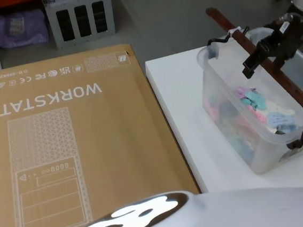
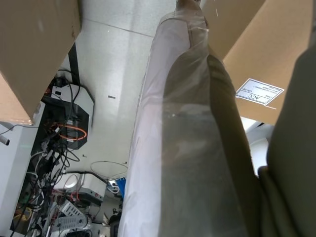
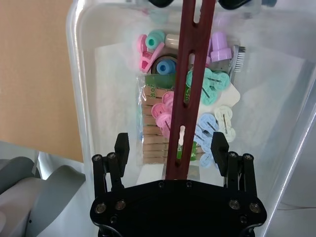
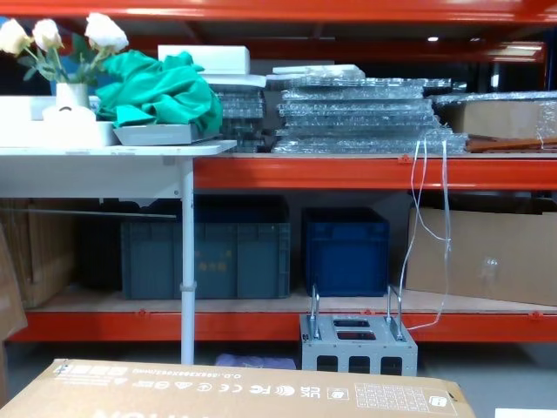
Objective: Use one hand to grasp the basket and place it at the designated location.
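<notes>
Basket [image 1: 233, 122] sits on white table [image 1: 184, 121], near its right edge, full of pastel clips and clothespins [image 3: 197, 106]. Reddish-brown bar handle [image 1: 276, 72] runs lengthwise above it. Right hand [image 1: 266, 55] hovers over the basket's far end; in the right wrist view its fingers [image 3: 121, 146] are spread wide either side of the handle, gripping nothing. Big cardboard box [image 1: 64, 154] lies left of the table.

Basket [image 1: 261, 135] on table [image 1: 190, 120], right of cardboard box [image 1: 64, 154]; pegs [image 3: 207, 86] inside.
</notes>
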`<action>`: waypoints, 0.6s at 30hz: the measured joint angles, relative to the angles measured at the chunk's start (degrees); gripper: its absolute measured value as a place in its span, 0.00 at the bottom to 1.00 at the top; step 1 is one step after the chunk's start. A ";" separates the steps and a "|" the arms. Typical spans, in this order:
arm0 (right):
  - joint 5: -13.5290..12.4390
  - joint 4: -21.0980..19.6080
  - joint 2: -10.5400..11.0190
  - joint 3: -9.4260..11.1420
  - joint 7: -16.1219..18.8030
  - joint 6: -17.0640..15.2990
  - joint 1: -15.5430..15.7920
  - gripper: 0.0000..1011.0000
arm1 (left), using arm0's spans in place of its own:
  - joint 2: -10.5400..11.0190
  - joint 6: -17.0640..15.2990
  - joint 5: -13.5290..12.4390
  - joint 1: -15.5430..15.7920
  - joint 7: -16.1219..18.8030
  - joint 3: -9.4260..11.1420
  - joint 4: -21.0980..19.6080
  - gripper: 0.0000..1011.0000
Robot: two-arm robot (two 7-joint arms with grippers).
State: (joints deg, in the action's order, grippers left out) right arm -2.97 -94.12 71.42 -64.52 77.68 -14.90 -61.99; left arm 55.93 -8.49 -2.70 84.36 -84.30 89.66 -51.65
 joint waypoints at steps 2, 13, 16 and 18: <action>0.39 -0.11 -0.13 0.32 0.24 0.07 -0.02 0.99 | 0.00 0.00 -0.01 0.00 0.00 0.00 0.01 0.00; 2.95 -1.05 -0.98 1.68 1.83 -0.10 -0.62 0.99 | 0.00 0.00 0.00 0.00 0.00 0.00 0.00 0.00; 4.29 -2.03 -1.00 2.14 2.68 -0.71 -1.30 0.99 | 0.00 0.00 0.00 0.00 0.00 0.00 0.00 0.00; 4.90 -2.37 -1.02 2.31 3.00 -0.96 -1.51 0.99 | 0.00 0.00 0.00 0.00 0.00 0.00 0.02 0.00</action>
State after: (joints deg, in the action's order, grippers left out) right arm 1.93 -96.49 70.41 -62.20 80.68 -15.86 -63.50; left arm 55.93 -8.49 -2.71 84.36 -84.30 89.66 -51.63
